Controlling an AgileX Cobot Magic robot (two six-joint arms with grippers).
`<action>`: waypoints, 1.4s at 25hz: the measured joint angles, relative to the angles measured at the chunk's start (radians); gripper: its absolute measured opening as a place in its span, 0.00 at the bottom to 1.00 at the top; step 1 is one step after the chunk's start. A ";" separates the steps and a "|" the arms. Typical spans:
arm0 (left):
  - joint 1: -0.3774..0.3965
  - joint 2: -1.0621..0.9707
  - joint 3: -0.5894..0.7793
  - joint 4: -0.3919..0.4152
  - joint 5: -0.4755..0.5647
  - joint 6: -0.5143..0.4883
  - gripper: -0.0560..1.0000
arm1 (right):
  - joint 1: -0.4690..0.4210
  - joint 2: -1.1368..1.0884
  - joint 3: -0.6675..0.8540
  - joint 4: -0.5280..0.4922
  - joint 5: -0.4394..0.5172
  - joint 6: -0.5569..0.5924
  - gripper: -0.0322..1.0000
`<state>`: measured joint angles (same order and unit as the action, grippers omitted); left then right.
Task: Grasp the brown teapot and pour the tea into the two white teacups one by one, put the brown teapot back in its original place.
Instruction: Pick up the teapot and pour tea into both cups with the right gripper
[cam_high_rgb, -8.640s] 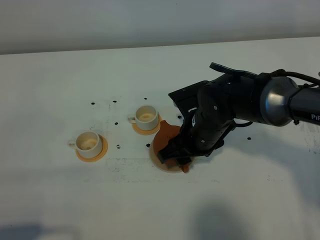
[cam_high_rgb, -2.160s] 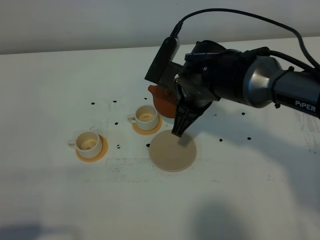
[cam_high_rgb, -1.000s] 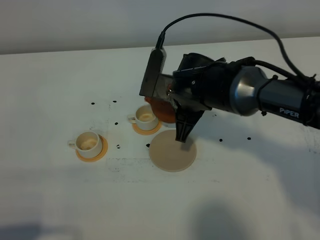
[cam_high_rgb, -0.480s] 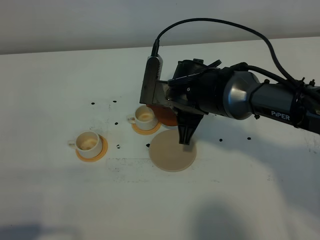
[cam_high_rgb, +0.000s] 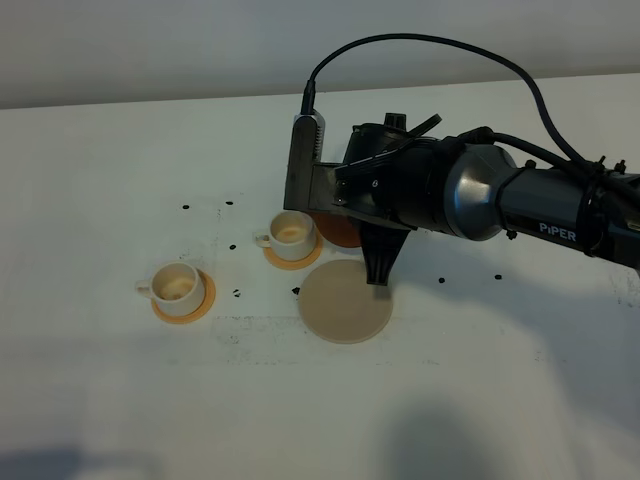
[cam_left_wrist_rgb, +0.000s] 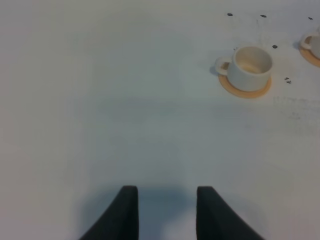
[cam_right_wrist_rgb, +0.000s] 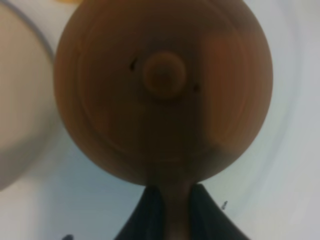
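Observation:
My right gripper (cam_high_rgb: 368, 250) is shut on the loop handle of the brown teapot (cam_high_rgb: 335, 231) and holds it off the table, right beside the nearer white teacup (cam_high_rgb: 291, 231). The right wrist view shows the teapot's lid and knob (cam_right_wrist_rgb: 164, 75), with the handle between my fingers (cam_right_wrist_rgb: 150, 212). The spout is hidden. The pale beige disc (cam_high_rgb: 345, 301) lies bare in front of the teapot and also shows in the right wrist view (cam_right_wrist_rgb: 20, 125). The second white teacup (cam_high_rgb: 178, 285) stands further left and appears in the left wrist view (cam_left_wrist_rgb: 248, 67). My left gripper (cam_left_wrist_rgb: 165, 210) is open and empty, high over the bare table.
Each cup sits on a small orange coaster (cam_high_rgb: 184, 308) (cam_left_wrist_rgb: 245, 87). Small black specks (cam_high_rgb: 237, 293) dot the white table around the cups. The right arm and its cable (cam_high_rgb: 420, 45) reach in from the right over the table's middle.
The teapot was lifted off the beige disc. The right arm has shifted it back and higher, close against the nearer cup. The cups have not moved.

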<state>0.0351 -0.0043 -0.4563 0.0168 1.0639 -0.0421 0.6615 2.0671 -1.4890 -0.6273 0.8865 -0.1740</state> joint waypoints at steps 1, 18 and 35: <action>0.000 0.000 0.000 0.000 0.000 0.000 0.34 | 0.000 0.000 0.000 -0.005 0.001 0.000 0.12; 0.000 0.000 0.000 0.000 0.000 0.001 0.34 | 0.011 0.000 0.000 -0.063 0.006 -0.055 0.12; 0.000 0.000 0.000 0.000 0.000 0.001 0.34 | 0.021 0.000 0.000 -0.103 0.009 -0.068 0.12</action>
<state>0.0351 -0.0043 -0.4563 0.0168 1.0639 -0.0408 0.6823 2.0671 -1.4890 -0.7308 0.8957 -0.2424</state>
